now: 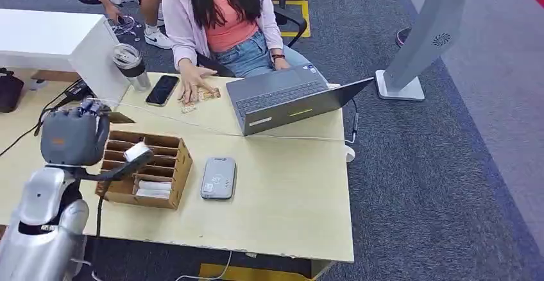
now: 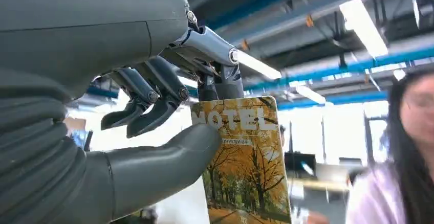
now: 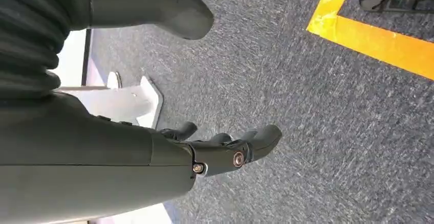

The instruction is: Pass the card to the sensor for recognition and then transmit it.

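Note:
My left hand (image 1: 76,138) is raised over the table's left side, above a wooden card box (image 1: 168,179). It pinches a card (image 2: 246,169) printed with "MOTEL" and autumn trees between the thumb and fingers (image 2: 153,109). In the head view the card (image 1: 136,151) shows as a thin brownish sliver behind the box. The grey flat sensor (image 1: 218,178) lies on the table just right of the box, apart from the hand. My right hand (image 3: 225,150) hangs over the carpet with its fingers loosely extended and nothing in it.
A person (image 1: 221,18) sits at the far side of the table (image 1: 289,210), one hand on small cards (image 1: 204,93). An open laptop (image 1: 285,98), a phone (image 1: 161,90), a tumbler (image 1: 131,64) and cables lie there. A white stand (image 1: 417,43) rises on the carpet to the right.

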`<action>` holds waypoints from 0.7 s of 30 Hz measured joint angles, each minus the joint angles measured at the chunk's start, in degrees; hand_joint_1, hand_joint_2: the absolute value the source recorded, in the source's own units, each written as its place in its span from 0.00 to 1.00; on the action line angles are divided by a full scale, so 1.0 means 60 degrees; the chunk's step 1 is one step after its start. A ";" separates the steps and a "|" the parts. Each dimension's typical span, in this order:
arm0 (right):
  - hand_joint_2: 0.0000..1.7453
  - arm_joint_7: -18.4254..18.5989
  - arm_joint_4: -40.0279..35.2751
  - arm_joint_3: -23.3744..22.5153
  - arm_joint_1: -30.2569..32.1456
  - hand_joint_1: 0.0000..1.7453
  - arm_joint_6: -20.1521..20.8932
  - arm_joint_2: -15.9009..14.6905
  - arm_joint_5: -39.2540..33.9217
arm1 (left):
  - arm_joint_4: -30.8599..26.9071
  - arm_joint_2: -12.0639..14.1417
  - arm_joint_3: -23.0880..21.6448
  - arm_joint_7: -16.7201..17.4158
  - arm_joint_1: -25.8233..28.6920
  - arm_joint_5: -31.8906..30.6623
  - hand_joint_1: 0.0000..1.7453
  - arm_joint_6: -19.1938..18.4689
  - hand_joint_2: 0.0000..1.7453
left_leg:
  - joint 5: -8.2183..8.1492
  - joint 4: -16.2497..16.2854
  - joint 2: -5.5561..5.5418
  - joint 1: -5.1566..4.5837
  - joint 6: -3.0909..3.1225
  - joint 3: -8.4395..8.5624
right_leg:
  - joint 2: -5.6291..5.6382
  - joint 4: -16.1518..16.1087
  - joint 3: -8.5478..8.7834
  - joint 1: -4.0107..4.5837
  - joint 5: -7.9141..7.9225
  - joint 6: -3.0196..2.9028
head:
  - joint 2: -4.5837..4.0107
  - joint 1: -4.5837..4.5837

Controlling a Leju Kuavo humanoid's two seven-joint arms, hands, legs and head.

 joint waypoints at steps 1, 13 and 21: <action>1.00 0.0000 0.0000 0.0000 -0.0008 0.00 0.0033 -0.0007 0.0014 | 0.0102 0.0007 0.0018 0.0000 -0.0225 -0.0018 1.00 0.0000 1.00 | 0.0000 0.0000 0.0001 -0.0001 0.0000 0.0000 | 0.0002 0.0000 0.0000 -0.0001 0.0000 0.0000 | 0.0000 -0.0004; 1.00 -0.0055 0.0000 0.0000 -0.0035 0.00 0.0069 -0.0022 0.0073 | 0.0782 -0.0004 0.0040 -0.0015 -0.1012 -0.0138 1.00 0.0175 1.00 | -0.0006 0.0000 0.0004 0.0003 -0.0002 -0.0001 | 0.0008 -0.0002 -0.0011 -0.0001 -0.0004 -0.0002 | 0.0000 -0.0004; 1.00 -0.0051 0.0000 0.0000 -0.0078 0.00 0.0084 -0.0025 0.0175 | 0.1822 -0.0106 0.0040 -0.0080 -0.2238 -0.0430 1.00 0.0251 1.00 | 0.0000 0.0001 0.0004 0.0002 -0.0002 -0.0001 | 0.0007 0.0000 -0.0007 -0.0001 0.0000 -0.0001 | 0.0000 0.0000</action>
